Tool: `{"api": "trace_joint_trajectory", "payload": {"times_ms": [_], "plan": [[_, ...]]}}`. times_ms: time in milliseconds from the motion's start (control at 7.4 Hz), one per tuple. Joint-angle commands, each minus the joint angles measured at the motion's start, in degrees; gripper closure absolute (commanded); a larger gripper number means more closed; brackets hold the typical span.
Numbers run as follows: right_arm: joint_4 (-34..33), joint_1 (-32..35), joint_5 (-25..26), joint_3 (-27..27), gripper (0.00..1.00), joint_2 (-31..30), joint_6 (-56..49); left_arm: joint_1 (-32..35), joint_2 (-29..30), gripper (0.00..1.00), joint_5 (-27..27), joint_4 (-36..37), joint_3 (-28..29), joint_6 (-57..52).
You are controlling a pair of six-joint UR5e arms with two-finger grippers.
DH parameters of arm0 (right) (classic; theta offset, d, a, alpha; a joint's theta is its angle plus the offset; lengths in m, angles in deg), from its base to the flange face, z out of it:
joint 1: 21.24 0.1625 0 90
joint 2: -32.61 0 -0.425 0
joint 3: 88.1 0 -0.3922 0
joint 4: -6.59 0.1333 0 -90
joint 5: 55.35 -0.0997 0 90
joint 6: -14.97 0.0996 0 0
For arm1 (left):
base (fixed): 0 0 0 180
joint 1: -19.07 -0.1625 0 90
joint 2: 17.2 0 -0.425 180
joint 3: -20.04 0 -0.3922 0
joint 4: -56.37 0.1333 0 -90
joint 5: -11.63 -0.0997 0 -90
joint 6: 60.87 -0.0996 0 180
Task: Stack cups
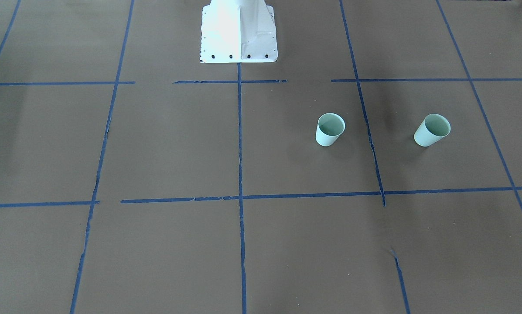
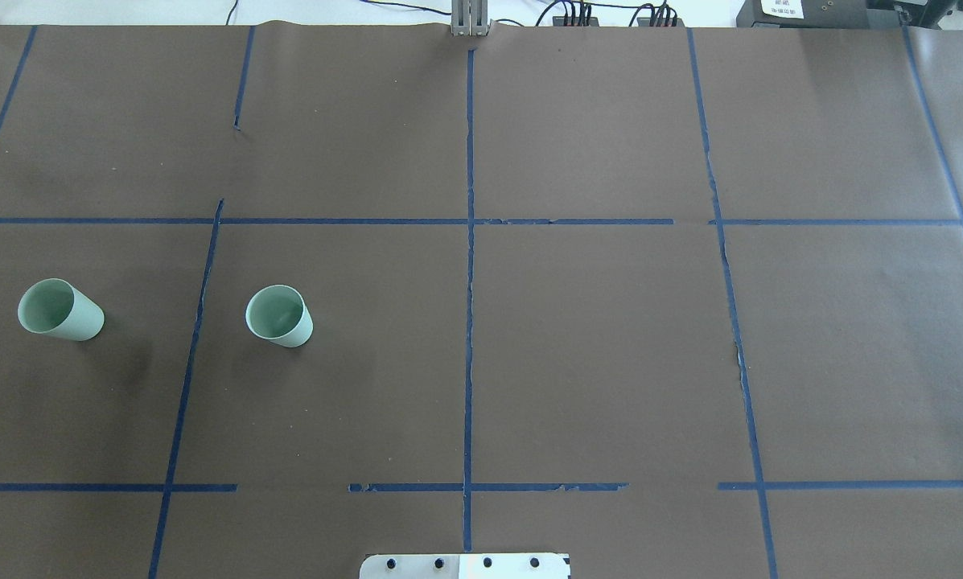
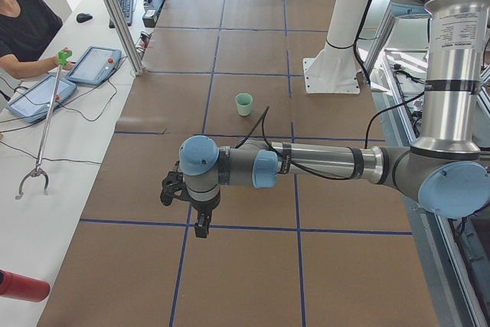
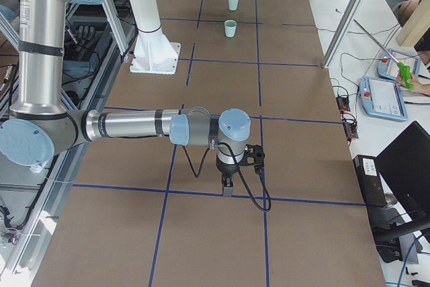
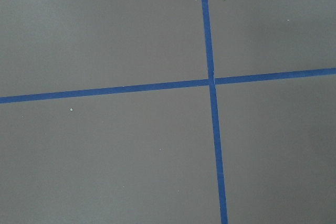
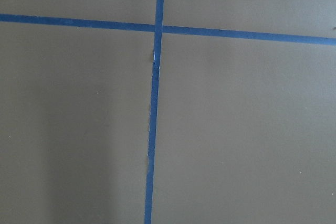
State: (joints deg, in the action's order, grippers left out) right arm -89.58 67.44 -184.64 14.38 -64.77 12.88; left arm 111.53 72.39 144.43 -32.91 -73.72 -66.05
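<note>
The left gripper (image 3: 202, 226) and the right gripper (image 4: 227, 186) hang fingers-down over the brown tabletop (image 2: 594, 354) — open or clenched, I cannot tell. Both cups stand upright and well apart toward the left edge — outer cup (image 2: 60, 310), inner cup (image 2: 279, 316), with a blue tape line (image 2: 198, 322) between them.

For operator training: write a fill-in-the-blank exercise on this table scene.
The outer cup and the inner cup both stand on the robot's ___ side. A ___ tape line runs between them. The table holds ___ cups in all. Both stand with the opening facing ___.
Missing words: left; blue; two; up.
</note>
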Motion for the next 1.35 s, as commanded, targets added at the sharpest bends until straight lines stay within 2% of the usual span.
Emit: {"api": "trace_joint_trajectory", "payload": {"times_ms": [0, 405, 541, 676, 811, 946, 1216], "plan": [[-0.1, 0.0, 0.0, 0.0, 0.00, 0.0, 0.0, -0.1, 0.4, 0.00, 0.0, -0.1, -0.1, -0.3], [0.0, 0.0, 0.0, 0.0, 0.00, 0.0, 0.0, -1.9, 0.9, 0.00, 0.8, -0.3, -2.1, 0.7], [-0.1, 0.0, 0.0, 0.0, 0.00, 0.0, 0.0, -2.5, 1.0, 0.00, 1.4, -0.6, -2.6, 5.8], [0.0, 0.0, 0.0, 0.0, 0.00, 0.0, 0.0, -4.4, 1.1, 0.00, 5.0, -3.0, -3.3, 15.2], [-0.1, 0.0, 0.0, 0.0, 0.00, 0.0, 0.0, -8.8, 1.1, 0.00, 6.8, -9.4, -3.5, 28.3], [-0.1, 0.0, 0.0, 0.0, 0.00, 0.0, 0.0, -14.2, 0.2, 0.00, 6.3, -17.0, -4.1, 39.7], [0.0, 0.0, 0.0, 0.0, 0.00, 0.0, 0.0, -20.4, -6.7, 0.00, 4.8, -31.2, -4.1, 42.4]]}}
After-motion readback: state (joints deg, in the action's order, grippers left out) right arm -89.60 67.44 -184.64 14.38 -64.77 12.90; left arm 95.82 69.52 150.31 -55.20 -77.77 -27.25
